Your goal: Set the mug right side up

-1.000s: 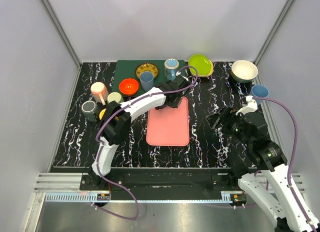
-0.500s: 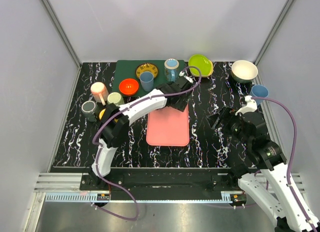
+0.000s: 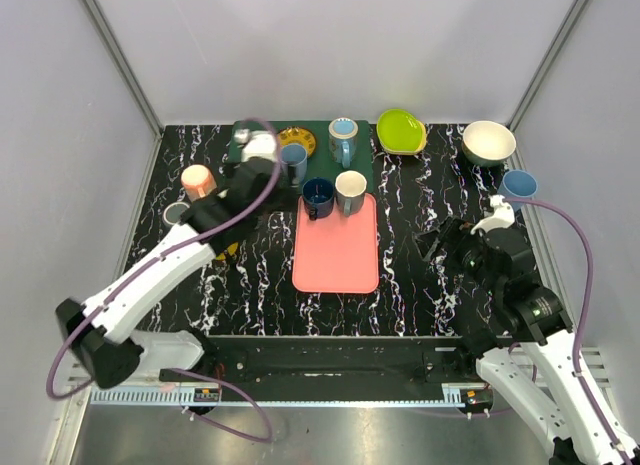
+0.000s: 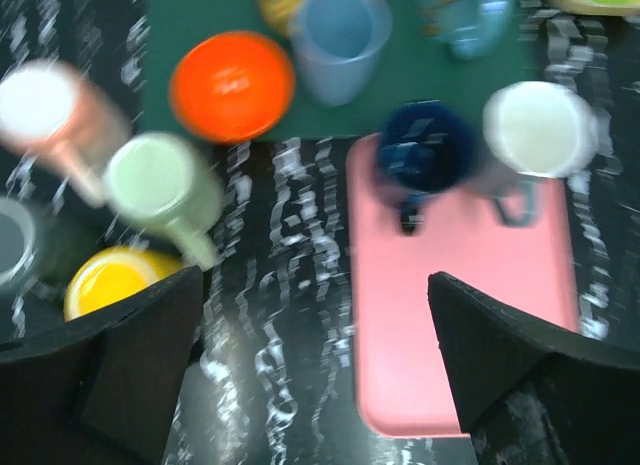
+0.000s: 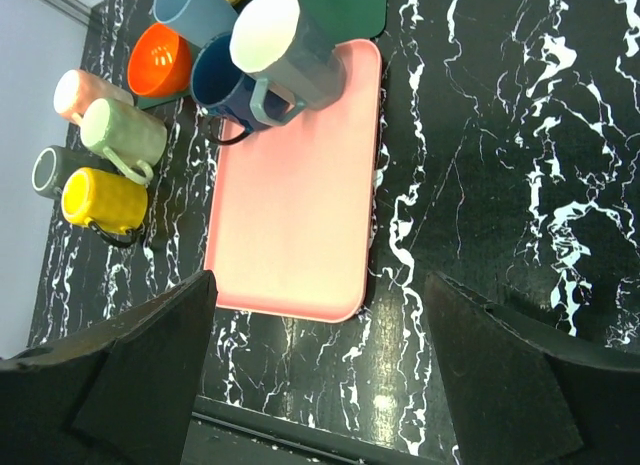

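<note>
Ahead and right of the left claw: a grey ceramic mug with a white inside, mouth up.
It stands on the flat pink plastic tray, just beside a navy mug; left and right claw both gape empty.

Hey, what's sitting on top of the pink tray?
Two upright mugs at its far edge: a navy mug and a grey mug, white inside. The rest of the pink tray is bare; their bases are covered.
</note>
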`<state>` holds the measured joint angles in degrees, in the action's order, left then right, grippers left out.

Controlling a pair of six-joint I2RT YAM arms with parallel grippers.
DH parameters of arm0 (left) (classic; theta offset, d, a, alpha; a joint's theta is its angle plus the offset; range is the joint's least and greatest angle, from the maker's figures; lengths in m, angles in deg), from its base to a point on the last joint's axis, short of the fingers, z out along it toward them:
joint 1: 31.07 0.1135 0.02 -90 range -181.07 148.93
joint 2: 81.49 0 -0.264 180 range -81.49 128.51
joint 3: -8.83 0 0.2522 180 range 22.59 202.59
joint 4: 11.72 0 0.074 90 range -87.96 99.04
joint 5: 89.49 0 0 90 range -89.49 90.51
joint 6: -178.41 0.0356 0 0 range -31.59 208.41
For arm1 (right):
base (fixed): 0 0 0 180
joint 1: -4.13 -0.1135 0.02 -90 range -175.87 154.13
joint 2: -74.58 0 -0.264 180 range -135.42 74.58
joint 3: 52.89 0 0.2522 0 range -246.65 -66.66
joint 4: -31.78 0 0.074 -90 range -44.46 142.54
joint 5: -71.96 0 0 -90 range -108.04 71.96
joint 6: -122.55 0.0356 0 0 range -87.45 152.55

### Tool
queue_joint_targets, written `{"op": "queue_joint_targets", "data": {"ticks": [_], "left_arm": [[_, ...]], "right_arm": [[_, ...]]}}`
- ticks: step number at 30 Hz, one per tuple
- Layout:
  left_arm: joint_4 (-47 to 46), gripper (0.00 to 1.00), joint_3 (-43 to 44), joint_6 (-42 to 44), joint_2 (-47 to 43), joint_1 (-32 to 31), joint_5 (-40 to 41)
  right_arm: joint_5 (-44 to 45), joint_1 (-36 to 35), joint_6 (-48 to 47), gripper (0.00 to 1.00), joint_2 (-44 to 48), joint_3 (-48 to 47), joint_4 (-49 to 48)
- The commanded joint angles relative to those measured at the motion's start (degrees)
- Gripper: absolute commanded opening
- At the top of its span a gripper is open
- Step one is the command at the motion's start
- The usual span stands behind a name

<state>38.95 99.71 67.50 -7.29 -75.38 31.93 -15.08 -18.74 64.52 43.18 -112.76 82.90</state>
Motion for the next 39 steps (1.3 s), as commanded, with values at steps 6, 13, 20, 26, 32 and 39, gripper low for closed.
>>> {"op": "queue_joint_targets", "data": {"ticks": [6, 13, 20, 26, 32, 39], "left_arm": [[4.84, 0.98, -16.82, -10.9, -6.42, 14.07, 3.39], [4.4, 0.77, -28.77, -26.96, -15.82, 16.72, 0.05], [0.63, 0.74, -36.16, -30.07, -14.61, 20.84, -3.2], [-5.96, 0.63, -36.69, -26.91, -7.58, 24.36, -5.84], [-8.25, 0.6, -34.77, -26.38, -2.83, 28.31, -8.21], [-8.87, 0.54, -33.18, -25.33, -0.72, 29.72, -8.3]], "right_arm": [[-2.25, -0.24, -0.06, 0.89, -2.53, 2.25, -5.37], [-2.79, -0.24, 0.11, 0.89, -3.05, 4.71, -7.65], [-4.81, -0.24, -0.06, 0.89, -4.81, 4.71, -9.06], [-4.98, -0.24, -0.06, 0.89, -4.9, 4.36, -9.24], [-4.72, -0.24, -0.06, 0.89, -4.73, 4.89, -9.24], [-4.28, -0.24, -0.41, 0.89, -4.81, 5.59, -9.59]]}}
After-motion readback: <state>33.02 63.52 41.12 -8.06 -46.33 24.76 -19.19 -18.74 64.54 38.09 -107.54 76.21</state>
